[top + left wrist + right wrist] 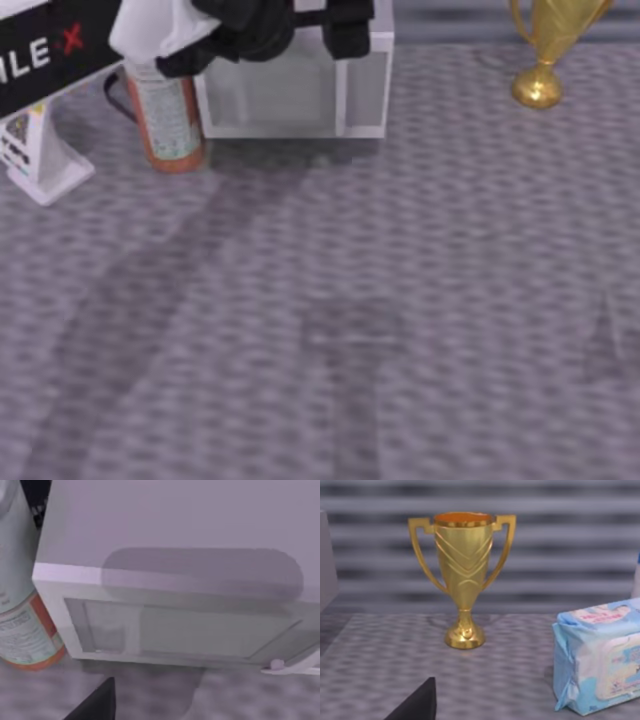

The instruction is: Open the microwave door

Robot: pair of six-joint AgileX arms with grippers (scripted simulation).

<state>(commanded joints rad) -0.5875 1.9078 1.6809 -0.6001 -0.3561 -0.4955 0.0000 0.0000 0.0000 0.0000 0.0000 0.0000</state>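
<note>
The light grey microwave [292,88] stands at the back of the table, left of the middle. Its door [268,92], a white frame round a grey window, lies flat against the front. The narrow control panel strip [366,90] is to the door's right. My left gripper [338,28] hovers over the microwave's top, above the seam between door and strip. In the left wrist view I look down on the top and the door [185,630]; a small white piece [292,668] juts out at its lower corner. One dark fingertip [101,704] shows far to the side, holding nothing. My right gripper is outside the top view.
An orange and white can [165,118] stands against the microwave's left side. A gold trophy [545,45] is at the back right, also in the right wrist view [464,575] beside a blue pack of wipes [600,655]. My left forearm comes in at the upper left.
</note>
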